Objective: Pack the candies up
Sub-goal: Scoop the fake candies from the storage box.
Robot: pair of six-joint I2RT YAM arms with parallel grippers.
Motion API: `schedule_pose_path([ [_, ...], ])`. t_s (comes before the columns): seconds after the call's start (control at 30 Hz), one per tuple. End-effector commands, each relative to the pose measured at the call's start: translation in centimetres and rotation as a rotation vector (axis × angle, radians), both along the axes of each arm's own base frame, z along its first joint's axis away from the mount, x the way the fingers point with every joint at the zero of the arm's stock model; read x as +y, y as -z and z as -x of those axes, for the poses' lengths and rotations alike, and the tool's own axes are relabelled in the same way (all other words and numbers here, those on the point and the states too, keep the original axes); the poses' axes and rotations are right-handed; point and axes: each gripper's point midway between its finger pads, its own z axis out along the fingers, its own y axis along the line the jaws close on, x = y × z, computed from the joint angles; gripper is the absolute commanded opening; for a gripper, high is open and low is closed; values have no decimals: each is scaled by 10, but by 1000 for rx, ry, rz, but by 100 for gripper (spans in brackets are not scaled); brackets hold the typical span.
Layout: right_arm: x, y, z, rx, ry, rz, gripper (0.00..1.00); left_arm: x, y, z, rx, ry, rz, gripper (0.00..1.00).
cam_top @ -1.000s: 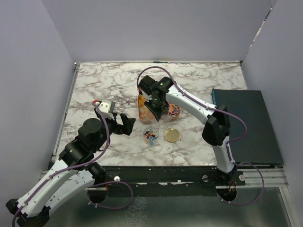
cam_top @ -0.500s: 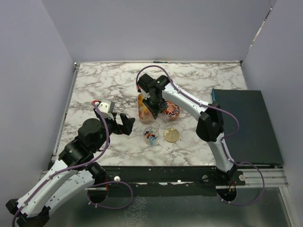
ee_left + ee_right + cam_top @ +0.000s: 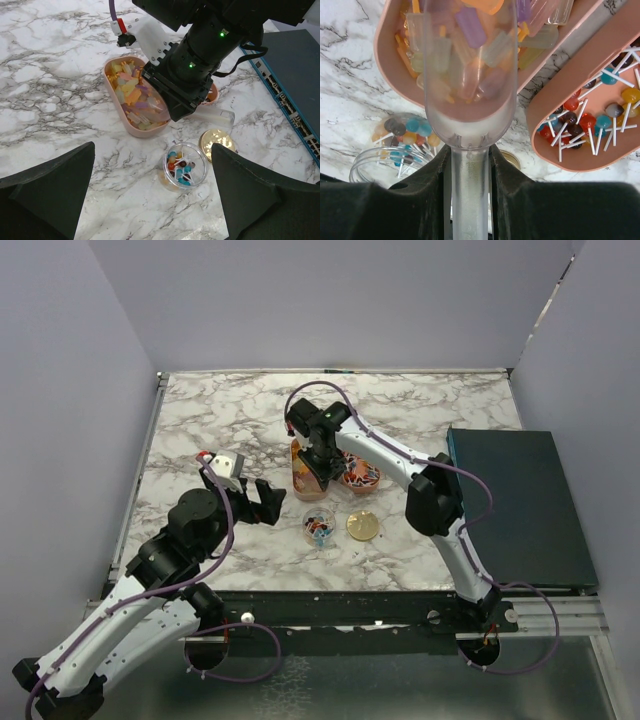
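Orange-yellow and pastel candies (image 3: 410, 45) fill the left pink oval tray (image 3: 298, 452), which also shows in the left wrist view (image 3: 111, 80). Red, blue and brown lollipops (image 3: 580, 125) lie in the right tray (image 3: 365, 480). A small clear jar (image 3: 319, 527) holds several lollipops (image 3: 182, 167). My right gripper (image 3: 469, 190) is shut on the handle of a clear plastic scoop (image 3: 469, 75). The scoop's bowl is down among the candies in the left tray. My left gripper (image 3: 155, 200) is open and empty, held high above the table.
A round gold lid (image 3: 362, 526) lies right of the jar and shows in the left wrist view (image 3: 217, 142). A dark flat box (image 3: 520, 505) lies along the table's right edge. Grey walls stand on three sides.
My right gripper has moved back and to the left with the scoop, further over the left tray. The left arm has hardly moved.
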Motion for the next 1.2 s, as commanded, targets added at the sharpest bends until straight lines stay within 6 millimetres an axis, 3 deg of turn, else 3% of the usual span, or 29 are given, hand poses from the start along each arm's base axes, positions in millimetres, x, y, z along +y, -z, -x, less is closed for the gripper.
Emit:
schedule_pose_path([
  [0.0, 0, 18, -5, 11, 2, 17, 1, 3, 5, -2, 13, -22, -16, 99],
  [0.73, 0, 33, -16, -32, 36, -7, 0, 3, 10, -5, 25, -31, -28, 99],
  [1.17, -8, 27, -11, -57, 44, -8, 0, 3, 12, -6, 32, -37, -36, 99],
])
